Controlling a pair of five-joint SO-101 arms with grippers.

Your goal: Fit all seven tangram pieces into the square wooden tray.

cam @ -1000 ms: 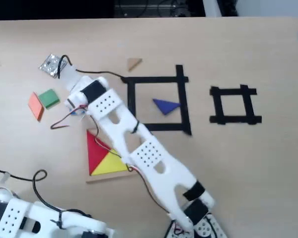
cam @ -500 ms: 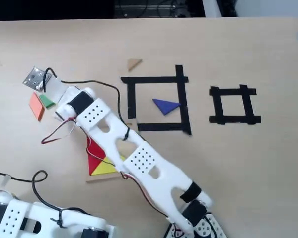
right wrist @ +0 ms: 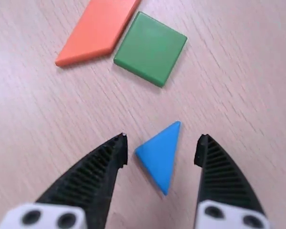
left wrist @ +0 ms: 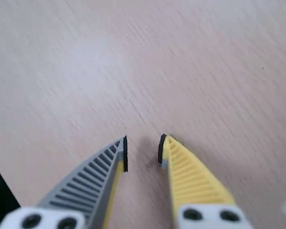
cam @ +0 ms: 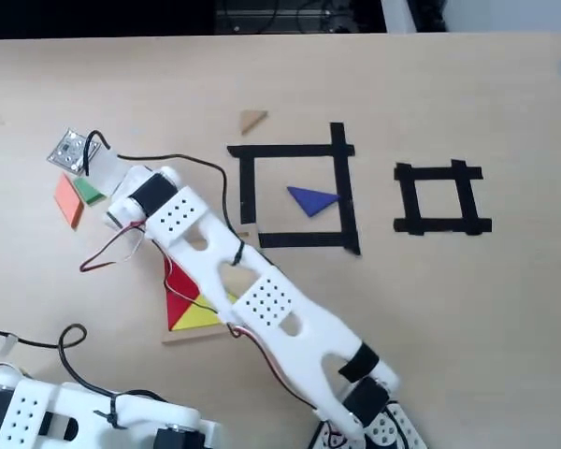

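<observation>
Right arm [cam: 262, 290] has swung away from the black tape square [cam: 248, 192] toward the loose pieces over the last second. Its wrist now covers part of the green square [cam: 90, 193], and it has barely moved in the last half second. The pieces themselves haven't shifted.

Right gripper [right wrist: 162, 145]: black fingers [right wrist: 109, 162] wide apart, low over the table [cam: 449, 327], straddling the light blue triangle [right wrist: 159, 155]. The triangle lies flat between the fingertips, closer to one finger than the other, and seems to touch neither. One of its corners points at the green square. The green square [right wrist: 150, 47] lies past the fingertips, outside the gap. The orange parallelogram [right wrist: 97, 31] is just beside it, corners about touching.

Left gripper [left wrist: 143, 151]: grey and yellow fingers a little apart, nothing between them, bare table underneath. Left arm [cam: 75, 416] is folded at the near edge.

Wooden tray [cam: 201, 334] sits partly under the right arm. Inside it are a red triangle [cam: 179, 285] and a yellow triangle [cam: 201, 318], edge to edge. A dark blue triangle [cam: 312, 198] lies inside the tape square, and a tan triangle [cam: 252, 120] just outside its far side. A second tape square [cam: 407, 198] is off to the side.
</observation>
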